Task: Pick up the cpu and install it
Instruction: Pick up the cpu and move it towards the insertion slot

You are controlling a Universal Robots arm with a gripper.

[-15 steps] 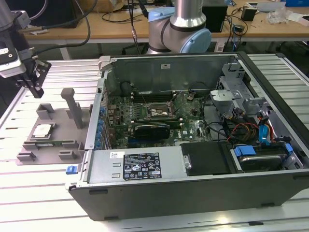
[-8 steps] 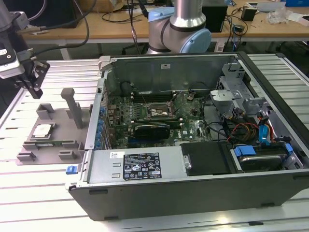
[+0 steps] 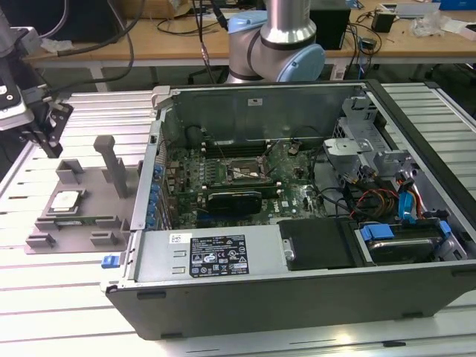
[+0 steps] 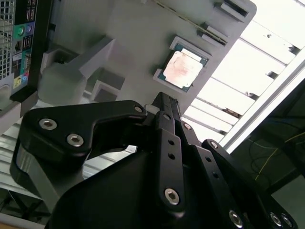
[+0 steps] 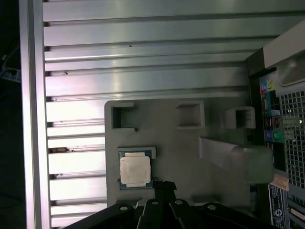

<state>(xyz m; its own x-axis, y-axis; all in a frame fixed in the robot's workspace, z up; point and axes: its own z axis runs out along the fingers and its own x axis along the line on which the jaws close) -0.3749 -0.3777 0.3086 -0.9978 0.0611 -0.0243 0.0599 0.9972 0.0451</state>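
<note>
Cpu (image 3: pixel 65 201) lies flat and untouched in its holder (image 3: pixel 83 195) on the counter (image 3: pixel 52 297), to the exterior view's left of the case (image 3: pixel 297 309); the gripper (image 3: pixel 53 147) hovers above, jaws clenched on nothing, so a sound pick calls for opening, centring and squaring to the chip's edges.

I get the exterior view from above, looking down at a slant over the open computer case (image 3: pixel 297 253) and the desk (image 3: pixel 44 297) toward the arm (image 3: pixel 282 37). Both wrist views ride close behind the gripper (image 5: pixel 164 186), facing the grey fixture (image 5: pixel 190 143): the first squarely, the second obliquely. All three share that fixture and the cpu (image 3: pixel 65 201).
</note>
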